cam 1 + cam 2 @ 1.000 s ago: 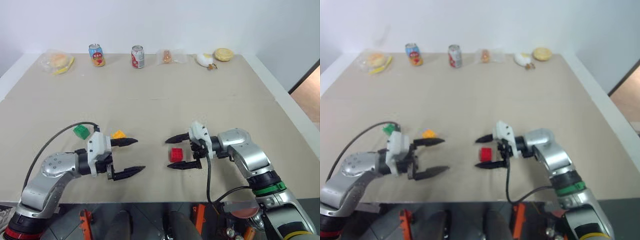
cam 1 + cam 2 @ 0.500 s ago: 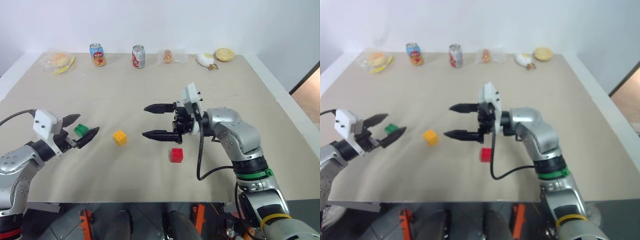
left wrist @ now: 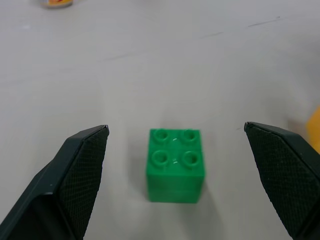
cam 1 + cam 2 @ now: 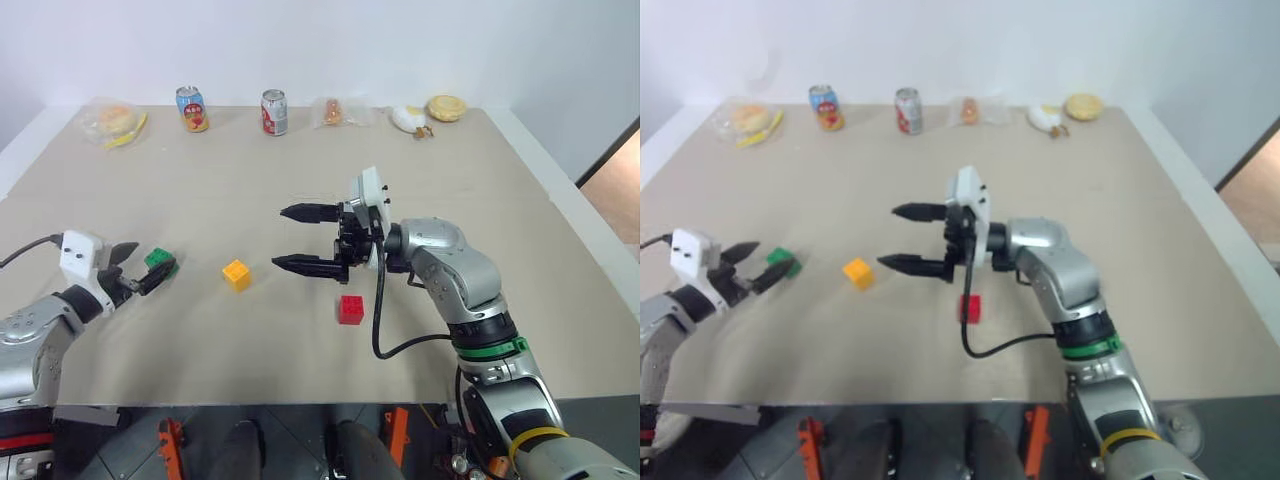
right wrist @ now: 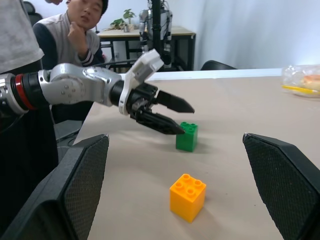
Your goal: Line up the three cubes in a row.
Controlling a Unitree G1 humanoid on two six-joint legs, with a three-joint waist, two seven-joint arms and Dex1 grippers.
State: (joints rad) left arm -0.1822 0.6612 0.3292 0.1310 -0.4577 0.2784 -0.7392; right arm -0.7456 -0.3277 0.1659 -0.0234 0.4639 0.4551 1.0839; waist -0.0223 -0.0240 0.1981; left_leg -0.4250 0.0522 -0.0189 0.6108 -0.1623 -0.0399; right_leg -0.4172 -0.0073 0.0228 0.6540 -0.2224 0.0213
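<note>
I see the three cubes lying apart on the beige table (image 4: 300,160), none of them in any grip. The green cube (image 4: 159,262) sits farthest to my left, studs up; the yellow cube (image 4: 236,274) rests near the middle, slightly nearer to me than the green one, and the red cube (image 4: 351,309) lies farther right and nearest to me, so the three form a loose diagonal rather than a straight row. My left gripper (image 4: 148,268) is low over the table at the left edge, its two black fingers spread wide with the green cube just at their tips; in the left wrist view the green cube (image 3: 175,165) stands between the fingertips (image 3: 82,165), touching neither. My right gripper (image 4: 292,238) is held above the table, pointing across toward the left, its fingers wide apart and holding nothing; the red cube lies below and just behind its wrist, and the yellow cube is a little beyond its fingertips. From the right wrist view I can see the yellow cube (image 5: 187,196) in front, the green cube (image 5: 186,136) behind it, and the left gripper (image 5: 180,117) reaching over the green one. Along the far edge of the table stand two drink cans (image 4: 274,112) and several bagged food items (image 4: 115,122).
</note>
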